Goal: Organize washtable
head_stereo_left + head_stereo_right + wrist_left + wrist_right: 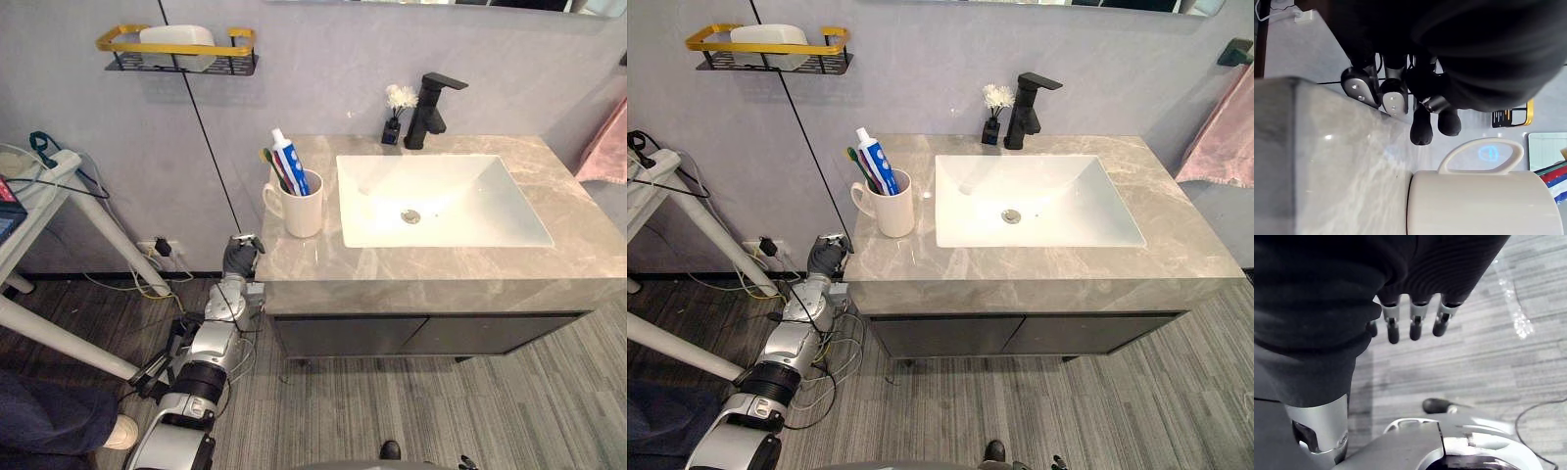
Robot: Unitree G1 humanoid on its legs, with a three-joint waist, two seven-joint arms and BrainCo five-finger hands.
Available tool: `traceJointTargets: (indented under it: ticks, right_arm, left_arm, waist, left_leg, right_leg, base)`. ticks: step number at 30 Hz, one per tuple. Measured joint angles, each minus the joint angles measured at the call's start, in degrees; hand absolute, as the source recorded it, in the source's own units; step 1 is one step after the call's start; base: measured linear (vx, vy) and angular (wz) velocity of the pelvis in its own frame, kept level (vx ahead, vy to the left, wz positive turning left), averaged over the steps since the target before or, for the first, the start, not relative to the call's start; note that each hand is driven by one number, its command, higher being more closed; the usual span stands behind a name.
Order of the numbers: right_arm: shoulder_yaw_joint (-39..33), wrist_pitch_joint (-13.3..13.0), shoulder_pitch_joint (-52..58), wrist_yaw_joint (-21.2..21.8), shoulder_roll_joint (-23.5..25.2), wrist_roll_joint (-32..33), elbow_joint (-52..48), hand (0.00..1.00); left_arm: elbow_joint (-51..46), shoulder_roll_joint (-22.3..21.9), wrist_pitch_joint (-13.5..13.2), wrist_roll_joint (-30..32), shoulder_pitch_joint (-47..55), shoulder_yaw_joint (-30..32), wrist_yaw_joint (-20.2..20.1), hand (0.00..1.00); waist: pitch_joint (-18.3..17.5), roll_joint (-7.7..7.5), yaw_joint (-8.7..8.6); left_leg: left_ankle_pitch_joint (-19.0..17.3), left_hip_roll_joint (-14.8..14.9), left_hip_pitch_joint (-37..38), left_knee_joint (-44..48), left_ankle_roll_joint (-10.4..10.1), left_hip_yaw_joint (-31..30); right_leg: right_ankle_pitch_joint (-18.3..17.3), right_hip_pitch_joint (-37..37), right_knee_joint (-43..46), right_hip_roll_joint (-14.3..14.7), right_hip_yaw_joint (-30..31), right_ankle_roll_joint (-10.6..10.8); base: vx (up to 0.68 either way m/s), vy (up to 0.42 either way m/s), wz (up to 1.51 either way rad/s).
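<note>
**Q:** Where are your hands?

**A:** My left hand (240, 258) is raised at the left front edge of the counter (333, 266). Its fingers (1393, 101) are curled in and nearly closed, and they grip nothing. The dark tips point toward the mug (302, 208) and sit near its handle, with a gap between them. My right hand (1414, 323) hangs over the grey floor (1488, 357), fingers straight, side by side and empty.

**Q:** And the things on the washtable?

**A:** The mug stands upright on the counter, just left of the sink (470, 196), with its handle turned toward my left hand. A toothpaste tube (289, 162) and a toothbrush (272, 168) stand in it, both leaning left. A black tap (431, 110) rises at the back edge behind the sink. A small dark vase of white flowers (396, 113) stands just beside the tap, on its left.

**Q:** Anything off the counter?

**A:** A wall shelf (118, 41) with a yellow rail hangs up and to the left, holding a white box (176, 44). A pink towel (605, 147) hangs at the far right. A person's leg (49, 416) shows on the floor at the lower left.
</note>
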Motion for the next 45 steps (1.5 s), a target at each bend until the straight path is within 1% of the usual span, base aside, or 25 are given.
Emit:
traceJointTargets:
  ticks: [3,8,13,17,18,22,25,27,28,31,33,36,37,39,42,45]
  right_arm:
    - [0.01,-0.01,0.00,0.00,0.02,-0.02,-0.01,0.00]
    - [0.02,-0.03,0.01,0.00,0.09,-0.11,-0.25,0.00]
    - [0.70,0.02,0.01,0.06,0.17,-0.51,-1.06,0.00]
    - [1.65,0.01,0.01,0.05,-0.04,-1.51,-1.96,0.00]
    - [1.75,-0.01,0.01,0.09,-0.09,-1.73,-2.02,0.00]
    - [1.76,0.03,0.01,0.12,-0.12,-1.74,-2.03,0.00]
    - [1.82,0.12,0.02,0.18,-0.40,-1.75,-2.03,0.00]
    - [1.85,0.15,0.01,0.34,-0.66,-1.76,-2.03,0.00]
    - [1.85,0.16,0.01,0.58,-0.74,-1.76,-2.03,0.00]
    - [1.85,0.16,0.01,1.08,-0.87,-1.76,-2.03,0.00]
    - [1.85,0.19,-0.04,1.09,-0.84,-1.75,-2.03,0.00]
    - [1.84,0.41,-0.32,1.09,-0.78,-1.74,-2.01,0.00]
    - [1.83,0.56,-0.35,1.10,-0.74,-1.74,-2.01,0.00]
    - [1.83,0.83,-0.52,1.11,-0.54,-1.74,-2.02,0.00]
    - [1.85,0.88,-0.74,1.14,-0.24,-1.74,-2.03,0.00]
    - [1.85,0.88,-0.78,1.17,-0.23,-1.74,-2.10,0.00]
  left_arm:
    - [-0.08,-0.01,0.06,0.15,0.01,-0.07,0.90,1.00]
    - [-1.44,0.27,0.10,-0.11,0.02,0.00,0.98,1.00]
    - [-7.46,0.78,-0.05,-2.17,-0.19,-0.06,0.86,1.00]
    - [-9.23,0.73,-0.77,-2.89,-1.81,-0.05,2.14,1.00]
    - [-10.11,0.73,-1.39,-3.71,-1.81,-0.05,2.12,1.00]
    - [-11.59,0.90,-2.41,-5.74,-1.81,-0.06,1.96,1.00]
    - [-11.66,1.18,-2.43,-7.93,-1.81,-0.24,1.13,1.00]
    - [-11.72,1.25,-2.44,-9.09,-1.70,-1.45,0.24,1.00]
    - [-11.72,1.27,-2.43,-9.11,-1.69,-1.90,-0.43,1.00]
    - [-11.71,1.26,-2.34,-9.02,-1.69,-3.25,-0.73,1.00]
    - [-11.57,1.23,-2.00,-8.98,-1.69,-3.78,-1.76,1.00]
    - [-10.73,1.21,-1.27,-8.92,-1.69,-5.03,-1.91,1.00]
    - [-9.46,1.13,-0.91,-8.95,-1.70,-5.29,-2.96,1.00]
    - [-8.09,1.16,0.07,-8.97,-1.70,-7.25,-3.13,1.00]
    - [-7.42,1.03,0.11,-8.98,-1.70,-8.56,-3.96,1.00]
    - [-7.09,0.59,0.32,-8.99,-1.73,-10.01,-4.21,1.00]
  waist:
    - [0.03,0.05,0.01]
    - [0.11,0.18,0.06]
    - [0.17,0.26,-0.05]
    - [0.16,0.25,-0.17]
    - [0.16,0.26,-0.16]
    - [0.15,0.23,-0.09]
    - [0.16,0.23,-0.09]
    - [0.18,0.21,0.01]
    - [0.19,0.23,0.04]
    - [0.21,0.25,-0.03]
    - [0.21,0.25,-0.03]
    - [0.23,0.21,-0.08]
    - [0.26,0.15,-0.10]
    - [0.56,-0.30,-0.06]
    - [0.73,-0.77,-0.11]
    - [0.75,-0.79,-0.24]
  left_leg:
    - [0.05,0.02,-0.06,0.03,-0.05,-0.08]
    - [0.06,0.02,0.00,-0.08,-0.07,-0.15]
    - [0.05,-0.02,0.12,-0.11,-0.06,-0.27]
    - [0.05,-0.38,0.21,-0.07,-0.03,-0.62]
    - [0.06,-0.62,0.21,0.01,-0.01,-0.73]
    - [0.01,-1.02,0.18,0.23,0.13,-1.33]
    - [-0.02,-1.02,-0.36,1.03,0.18,-2.02]
    - [0.00,-1.01,-0.94,1.32,0.18,-2.84]
    - [0.00,-1.00,-0.98,1.37,0.18,-2.92]
    - [0.00,-1.01,-0.98,1.38,0.18,-2.92]
    - [0.01,-1.01,-0.98,1.32,0.17,-2.94]
    - [0.01,-1.02,-0.97,1.19,0.17,-2.98]
    - [0.01,-1.02,-0.97,1.15,0.17,-3.01]
    - [0.01,-1.04,-1.00,1.13,0.18,-3.01]
    - [0.01,-1.04,-1.29,1.14,0.18,-2.77]
    - [0.01,-1.02,-1.58,1.16,0.18,-2.73]
  right_leg:
    - [0.10,0.06,-0.01,0.02,0.07,0.15]
    - [0.11,-0.03,0.01,0.06,0.03,0.17]
    - [0.12,0.11,0.21,0.03,-0.18,0.18]
    - [0.15,0.38,0.22,-0.29,-0.40,0.18]
    - [0.15,0.43,0.21,-0.53,-0.40,0.19]
    - [0.34,0.77,0.19,-0.90,-0.80,0.17]
    - [0.34,0.98,0.03,-0.94,-1.38,0.17]
    - [0.33,0.91,0.02,-0.91,-1.72,0.17]
    - [0.34,0.93,0.02,-0.90,-1.74,0.17]
    - [0.34,0.93,0.03,-0.90,-1.81,0.17]
    - [0.34,0.92,0.04,-0.90,-1.84,0.17]
    - [0.34,0.91,0.20,-0.90,-1.94,0.18]
    - [0.34,0.90,0.21,-0.91,-2.01,0.18]
    - [0.34,0.87,0.21,-0.92,-2.01,0.18]
    - [0.34,0.38,0.08,-0.92,-1.75,0.18]
    - [0.35,0.06,0.04,-0.89,-1.68,0.19]
  base:
    - [-0.07,-0.017,-0.01]
    - [0.00,-0.001,0.00]
    - [0.03,0.007,0.00]
    - [0.00,0.005,0.02]
    - [0.00,0.000,0.00]
    - [-0.04,0.010,0.05]
    - [-0.05,-0.010,0.12]
    - [-0.06,-0.026,0.12]
    - [-0.05,-0.020,0.04]
    - [0.00,0.000,0.00]
    - [0.00,0.000,0.00]
    - [0.00,0.000,0.00]
    - [0.00,0.000,0.00]
    - [0.00,0.000,0.00]
    - [-0.02,-0.004,-0.03]
    - [-0.01,-0.002,-0.01]
